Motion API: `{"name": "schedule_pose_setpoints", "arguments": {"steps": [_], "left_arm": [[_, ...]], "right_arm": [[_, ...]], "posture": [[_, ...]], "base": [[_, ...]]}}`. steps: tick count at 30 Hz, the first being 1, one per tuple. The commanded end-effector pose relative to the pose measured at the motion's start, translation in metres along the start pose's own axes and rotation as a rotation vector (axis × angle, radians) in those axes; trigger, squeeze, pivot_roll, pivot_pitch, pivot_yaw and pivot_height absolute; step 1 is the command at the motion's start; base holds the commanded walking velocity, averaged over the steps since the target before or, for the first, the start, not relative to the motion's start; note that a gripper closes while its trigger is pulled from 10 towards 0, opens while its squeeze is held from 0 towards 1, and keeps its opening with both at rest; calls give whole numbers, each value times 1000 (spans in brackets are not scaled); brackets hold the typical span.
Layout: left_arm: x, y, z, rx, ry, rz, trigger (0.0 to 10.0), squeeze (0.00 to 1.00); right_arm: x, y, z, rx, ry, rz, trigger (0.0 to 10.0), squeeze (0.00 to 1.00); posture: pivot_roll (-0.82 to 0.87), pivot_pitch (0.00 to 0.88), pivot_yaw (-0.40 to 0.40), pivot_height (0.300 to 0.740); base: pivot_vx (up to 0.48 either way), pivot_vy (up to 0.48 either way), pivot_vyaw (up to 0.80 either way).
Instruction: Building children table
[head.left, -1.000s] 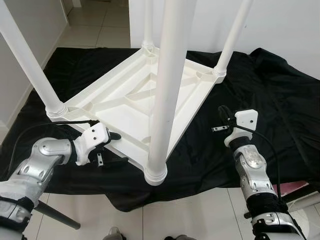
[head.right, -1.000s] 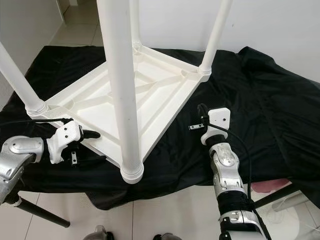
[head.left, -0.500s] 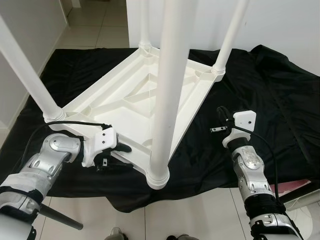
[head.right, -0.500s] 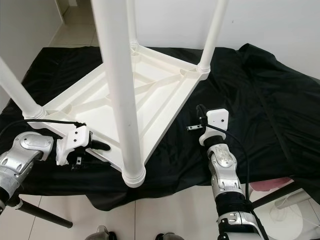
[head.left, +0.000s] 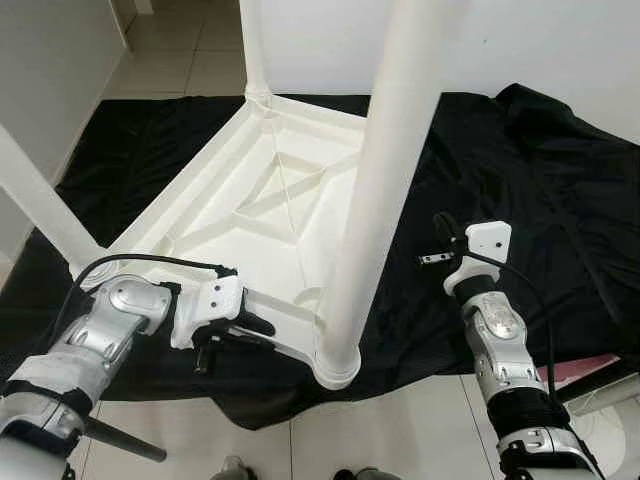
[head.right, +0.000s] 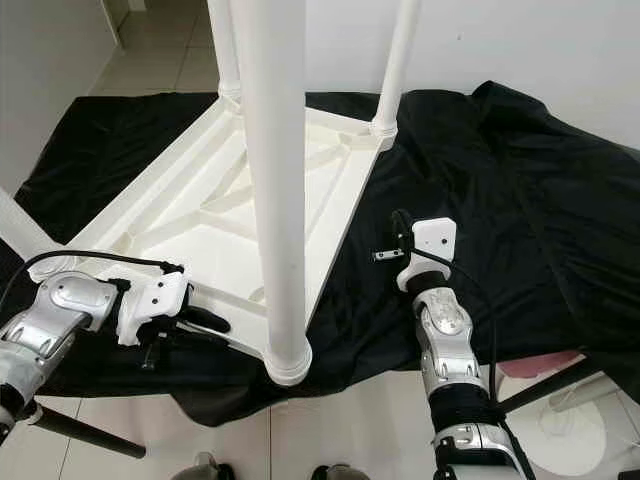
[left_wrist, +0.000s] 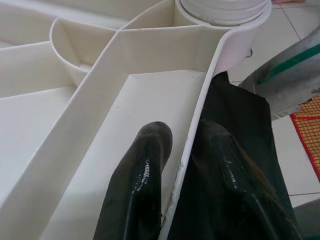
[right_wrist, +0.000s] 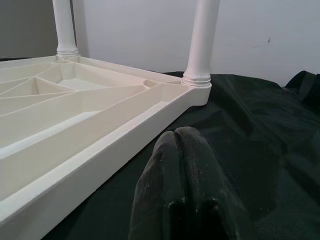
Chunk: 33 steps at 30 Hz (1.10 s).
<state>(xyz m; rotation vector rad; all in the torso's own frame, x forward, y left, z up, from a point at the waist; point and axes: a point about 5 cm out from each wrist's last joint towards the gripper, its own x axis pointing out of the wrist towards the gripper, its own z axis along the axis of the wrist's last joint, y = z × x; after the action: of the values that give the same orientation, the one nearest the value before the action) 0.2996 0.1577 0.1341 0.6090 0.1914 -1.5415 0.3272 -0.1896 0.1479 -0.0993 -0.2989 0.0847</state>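
White plastic table (head.left: 270, 215) lies upside down on a black cloth (head.left: 540, 180) spread over a work table on a tiled floor (head.left: 390, 440), legs pointing up. Underside ribs visible, diagonal bracing across the middle.

L → R:

L arm low at near-left. Left hand (head.left: 245, 330) is at the table's near rim, w/ the rim wall between its two fingers: in the left wrist view one finger (left_wrist: 137, 185) lies inside the tray-like underside, the other outside against the cloth, rim edge (left_wrist: 192, 145) running up between them. Clamped on that rim, fingers touching the wall both sides. Grip point is just beside the near corner leg socket, on its left.

Far-left leg (head.left: 40, 200) slants up out of the left corner. Back leg (head.left: 253, 50) stands at the far corner by the wall.

Near corner leg (head.left: 375, 190) – thick in view, rises from its socket (head.left: 337, 365) at the cloth's front edge, between the two hands, closer to the left one.

Fourth leg (head.right: 397, 60) at the right corner, seated in its collar.

Right hand (head.left: 447, 245) hovers over the cloth, right of the table's right-hand rim, not touching it. Right wrist view: fingers (right_wrist: 182, 185) pressed together, nothing between them; table rim runs alongside, near but apart.
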Motion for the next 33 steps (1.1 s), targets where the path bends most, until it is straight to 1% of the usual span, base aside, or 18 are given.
{"name": "schedule_pose_setpoints", "arguments": {"steps": [1,4,5,7,9,11,12,13,14,15,16,17,19,23,24,25,29,33], "left_arm": [[-2,7,-3,-23,9,105,0,0],[7,18,4,-46,-64,206,0,0],[7,18,4,-46,-64,206,0,0],[12,24,10,-61,-112,274,0,0],[12,24,10,-61,-112,274,0,0],[13,26,13,-71,-134,300,0,0],[15,29,15,-75,-154,341,0,0],[15,29,15,-75,-154,341,0,0],[16,31,17,-81,-171,379,0,0],[16,31,17,-81,-171,379,0,0],[16,34,18,-85,-183,419,0,0],[16,34,18,-85,-183,419,0,0],[18,40,18,-104,-200,501,0,0],[20,42,17,-127,-215,547,0,0],[22,42,17,-137,-221,557,588,0],[24,41,16,-133,-205,554,10000,0],[26,38,15,-127,-181,541,10000,0],[24,39,16,-137,-195,539,10000,0]], "right_arm": [[-1,-1,-3,9,14,-19,10000,0],[2,5,-2,18,11,-17,10000,0],[2,5,-2,18,11,-17,10000,0],[2,6,-2,22,9,-18,10000,0],[2,6,-2,22,9,-18,10000,0],[2,6,-2,23,8,-19,10000,0],[2,7,-2,23,7,-19,10000,0],[2,7,-2,23,7,-19,10000,0],[3,7,-1,26,6,-18,10000,0],[3,7,-1,26,6,-18,10000,0],[3,8,-1,26,5,-17,10000,0],[3,8,-1,26,5,-17,10000,0],[4,10,0,35,2,-17,10000,0],[3,12,0,44,2,-18,10000,0],[2,13,-1,44,3,-16,10000,0],[1,15,-1,47,4,-10,10000,0],[-2,19,-2,43,8,6,10000,0],[-4,18,-3,42,12,8,10000,0]], "posture": [[32,128,5,740],[25,121,8,740],[25,121,8,740],[27,119,7,740],[27,119,7,740],[27,119,7,740],[23,117,-2,740],[23,117,-2,740],[22,117,-1,740],[22,117,-1,740],[22,117,-1,740],[22,117,-1,740],[2,108,2,740],[-5,109,1,740],[-8,108,-1,740],[-11,111,-4,740],[-9,119,-7,740],[-8,123,-8,740]], "base": [[0,0,0],[0,0,0],[0,0,0],[0,0,0],[0,0,0],[0,0,0],[0,0,0],[0,0,0],[0,0,0],[0,0,0],[0,0,0],[0,0,0],[0,0,0],[0,0,0],[0,0,0],[0,0,0],[0,0,0],[0,0,0]]}}
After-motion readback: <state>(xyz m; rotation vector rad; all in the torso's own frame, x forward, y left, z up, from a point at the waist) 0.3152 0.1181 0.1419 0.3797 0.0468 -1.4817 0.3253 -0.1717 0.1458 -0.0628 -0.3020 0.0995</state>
